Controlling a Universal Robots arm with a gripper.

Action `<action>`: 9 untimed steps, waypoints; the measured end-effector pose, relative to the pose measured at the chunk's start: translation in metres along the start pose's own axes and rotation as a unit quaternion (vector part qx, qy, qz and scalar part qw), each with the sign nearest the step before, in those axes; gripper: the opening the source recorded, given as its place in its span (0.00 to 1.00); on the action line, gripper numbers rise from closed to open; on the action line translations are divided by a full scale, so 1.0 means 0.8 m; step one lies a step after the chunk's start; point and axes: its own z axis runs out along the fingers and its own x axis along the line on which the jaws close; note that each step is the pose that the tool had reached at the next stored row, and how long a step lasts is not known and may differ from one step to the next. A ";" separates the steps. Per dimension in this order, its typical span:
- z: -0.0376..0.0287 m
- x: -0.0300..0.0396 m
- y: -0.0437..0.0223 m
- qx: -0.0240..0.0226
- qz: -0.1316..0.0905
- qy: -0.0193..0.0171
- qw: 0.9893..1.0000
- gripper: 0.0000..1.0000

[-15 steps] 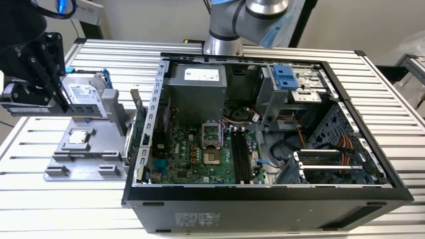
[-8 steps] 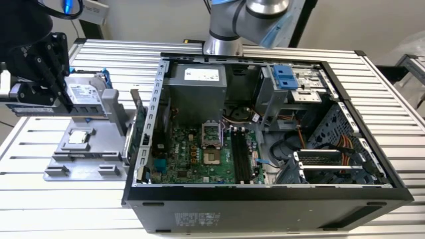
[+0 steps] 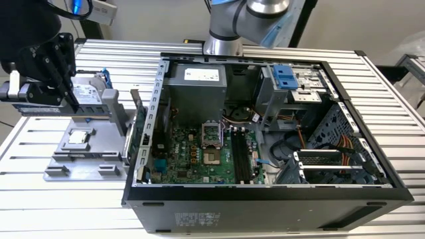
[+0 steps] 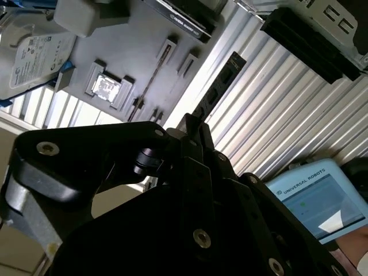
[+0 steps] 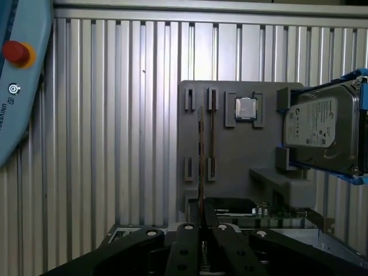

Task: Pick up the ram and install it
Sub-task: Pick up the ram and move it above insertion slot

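Ribbed metal tabletop (image 3: pixel 119 55) bears an open computer case (image 3: pixel 265 201) and, near its edge at the exterior view's left, a grey tray (image 3: pixel 79 167), above which the gripper (image 3: pixel 71 102), jaws nearly closed, pinches the ram (image 3: pixel 40 110), which is probably best held level and clear of the hard drive (image 3: pixel 89 92).

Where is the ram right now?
The ram is clamped in the hand over the gray parts holder, at the exterior view's left of the open computer case.
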 end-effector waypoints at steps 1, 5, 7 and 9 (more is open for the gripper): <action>-0.0001 0.0000 -0.0017 0.000 0.001 0.000 1.000 0.00; -0.0002 0.0000 -0.0062 0.000 0.008 0.000 1.000 0.00; -0.0002 0.0000 -0.0077 0.001 0.014 0.000 1.000 0.00; -0.0002 0.0000 -0.0100 0.001 0.018 -0.001 1.000 0.00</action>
